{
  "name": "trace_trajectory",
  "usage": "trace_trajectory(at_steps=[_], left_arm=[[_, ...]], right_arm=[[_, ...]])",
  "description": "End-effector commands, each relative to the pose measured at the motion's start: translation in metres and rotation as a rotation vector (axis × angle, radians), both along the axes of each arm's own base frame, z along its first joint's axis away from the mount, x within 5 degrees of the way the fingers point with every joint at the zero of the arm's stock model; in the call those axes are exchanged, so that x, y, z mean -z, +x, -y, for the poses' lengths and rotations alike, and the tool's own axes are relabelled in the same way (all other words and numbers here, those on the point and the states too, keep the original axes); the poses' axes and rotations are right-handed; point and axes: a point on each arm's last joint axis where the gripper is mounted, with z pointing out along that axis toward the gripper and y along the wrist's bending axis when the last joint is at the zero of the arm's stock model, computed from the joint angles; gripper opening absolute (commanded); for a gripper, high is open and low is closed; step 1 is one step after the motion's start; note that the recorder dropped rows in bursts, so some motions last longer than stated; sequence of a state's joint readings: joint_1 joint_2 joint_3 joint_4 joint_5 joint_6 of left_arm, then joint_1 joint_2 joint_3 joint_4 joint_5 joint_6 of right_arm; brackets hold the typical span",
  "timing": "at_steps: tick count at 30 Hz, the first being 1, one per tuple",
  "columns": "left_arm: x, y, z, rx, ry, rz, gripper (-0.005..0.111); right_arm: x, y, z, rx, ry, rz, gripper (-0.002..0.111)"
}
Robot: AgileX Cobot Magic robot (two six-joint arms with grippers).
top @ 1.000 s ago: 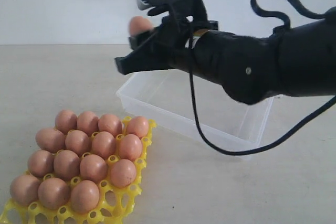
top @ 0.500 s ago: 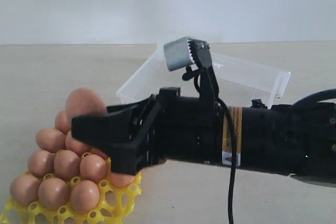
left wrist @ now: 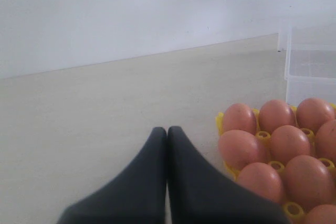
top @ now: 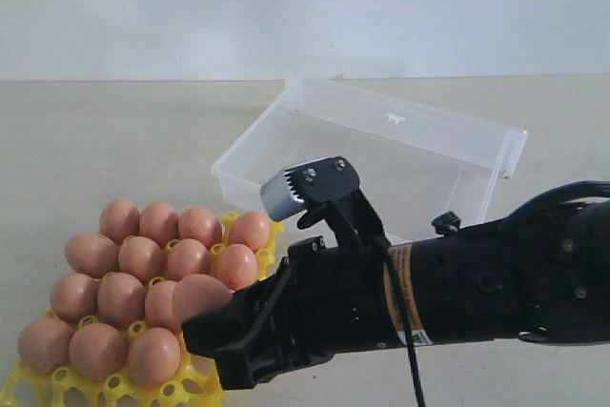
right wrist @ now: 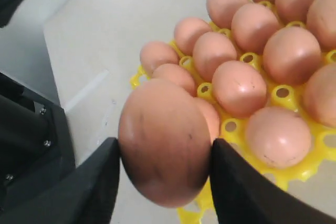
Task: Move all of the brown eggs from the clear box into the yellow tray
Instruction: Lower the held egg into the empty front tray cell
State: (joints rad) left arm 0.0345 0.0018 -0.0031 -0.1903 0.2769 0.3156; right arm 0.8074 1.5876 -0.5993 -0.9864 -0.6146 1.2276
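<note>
My right gripper [top: 214,335] is shut on a brown egg [top: 197,295] and holds it low over the near right edge of the yellow tray [top: 181,390]. In the right wrist view the held egg [right wrist: 165,145] fills the gap between both black fingers [right wrist: 97,182], just above the tray [right wrist: 307,167]. Several brown eggs [top: 143,259] fill the tray's cups. The clear box [top: 381,154] stands behind with its top open, and no egg shows inside it. My left gripper [left wrist: 167,131] is shut on nothing, beside the tray [left wrist: 219,123] and its eggs [left wrist: 239,148].
The right arm [top: 496,283] stretches in from the right, in front of the clear box, with a cable hanging down from it. The beige table [top: 95,140] runs back to a white wall. A corner of the clear box [left wrist: 310,72] shows in the left wrist view.
The right gripper carried the egg from high above the clear box down and left to the tray, and now holds it lower at the tray's near right edge.
</note>
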Motion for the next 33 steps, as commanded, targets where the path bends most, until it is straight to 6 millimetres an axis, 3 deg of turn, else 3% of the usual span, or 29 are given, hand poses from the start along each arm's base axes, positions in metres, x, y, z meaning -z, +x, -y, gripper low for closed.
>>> trace_trajectory(at_steps=[1, 5, 12, 21, 33], left_arm=[[0.0, 0.0, 0.0, 0.006, 0.0, 0.011, -0.004], [0.0, 0.0, 0.0, 0.006, 0.0, 0.011, -0.004], [0.0, 0.0, 0.0, 0.006, 0.0, 0.011, -0.004], [0.0, 0.0, 0.0, 0.006, 0.0, 0.011, -0.004], [0.0, 0.0, 0.0, 0.006, 0.0, 0.011, -0.004]], right_arm=[[0.01, 0.005, -0.013, -0.028, 0.029, -0.054, 0.0], [0.031, 0.014, -0.019, -0.005, -0.036, -0.088, 0.0], [0.049, 0.016, -0.024, -0.03, -0.055, -0.119, 0.0], [0.05, 0.029, -0.035, -0.027, -0.053, -0.088, 0.0], [0.051, 0.025, -0.035, -0.085, -0.077, -0.061, 0.0]])
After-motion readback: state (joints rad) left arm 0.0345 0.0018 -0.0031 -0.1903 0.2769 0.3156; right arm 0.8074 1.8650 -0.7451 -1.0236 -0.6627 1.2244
